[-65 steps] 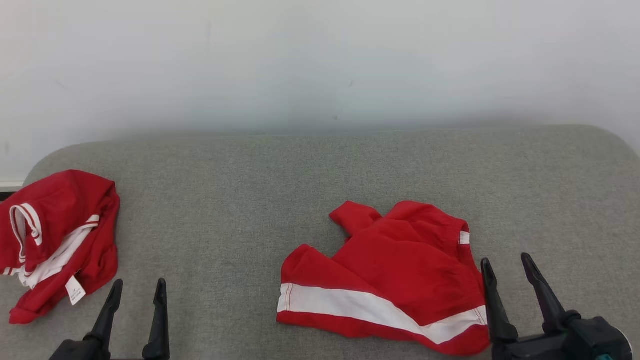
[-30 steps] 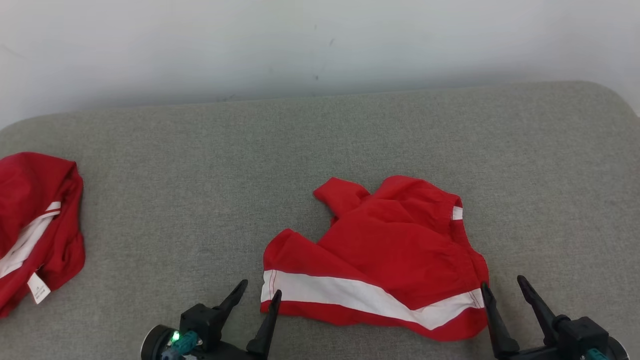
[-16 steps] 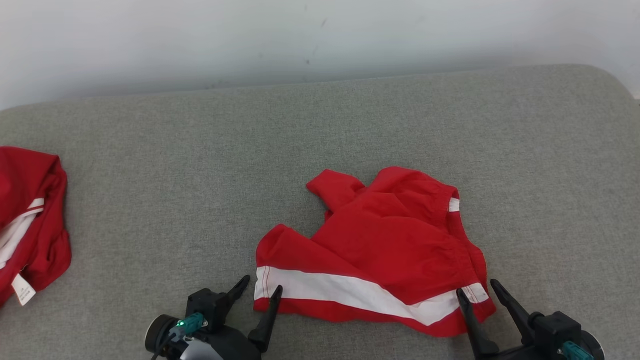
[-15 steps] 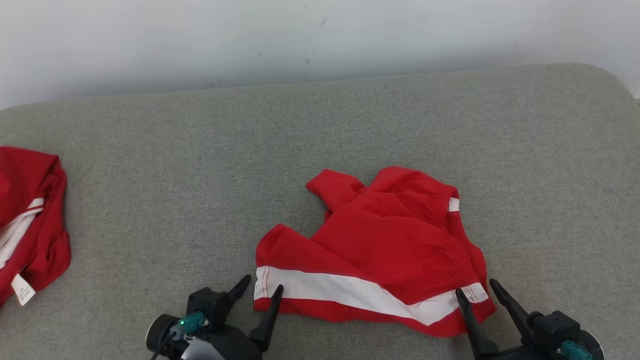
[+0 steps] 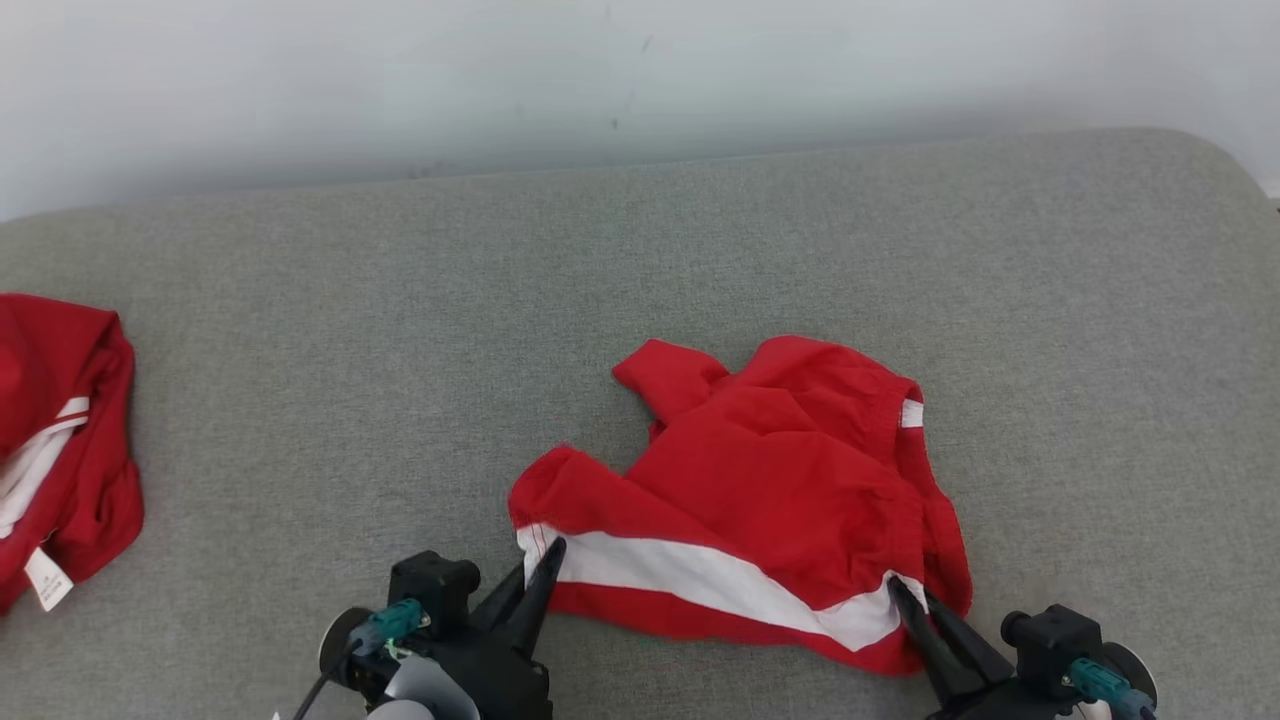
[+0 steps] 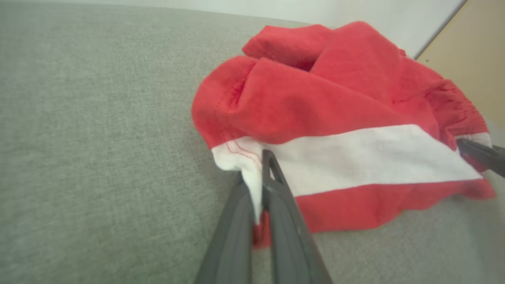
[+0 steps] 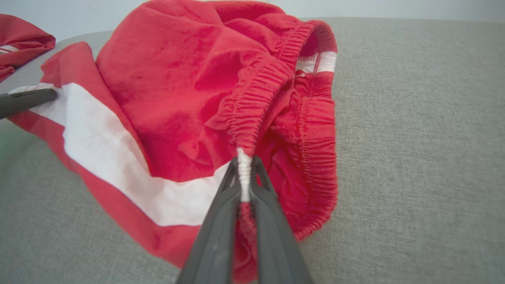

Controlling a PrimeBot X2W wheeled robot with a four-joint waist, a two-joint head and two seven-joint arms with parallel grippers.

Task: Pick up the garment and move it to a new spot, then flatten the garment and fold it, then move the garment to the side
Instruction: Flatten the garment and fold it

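Clamped on red shorts (image 5: 780, 480): hem (image 6: 236, 157) in left gripper (image 6: 262, 161), waistband (image 7: 252, 118) in right gripper (image 7: 244, 159). Presumably for a spread lift.

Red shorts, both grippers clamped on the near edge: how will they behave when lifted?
Probably floppy: the red shorts lie in soft folds, so they should sag between the left gripper and right gripper. Likely light: the cloth looks thin. The gathered waistband may bunch rather than spread.
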